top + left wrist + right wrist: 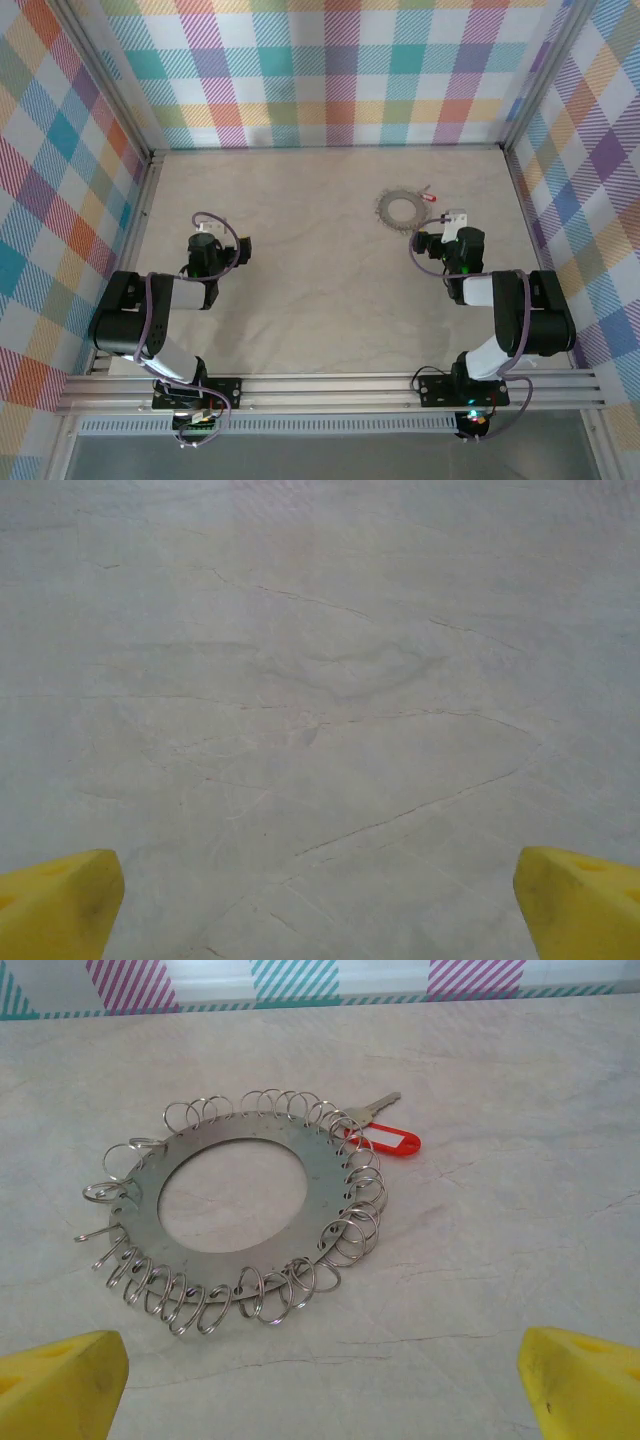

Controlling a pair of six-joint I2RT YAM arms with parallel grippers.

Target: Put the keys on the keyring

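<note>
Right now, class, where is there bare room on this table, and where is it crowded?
Bare: the table between the arms, and its far left. Crowded: far right, where the keyring and red-tagged key lie before the right fingers.

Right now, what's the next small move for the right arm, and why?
Probably ease the right gripper forward toward the key: jaws stand open and empty, and the key with its red tag lies at the far-right edge of the keyring disc.

silver keyring [325, 1195], red tag [390, 1143], plaid walls [340, 70]
</note>
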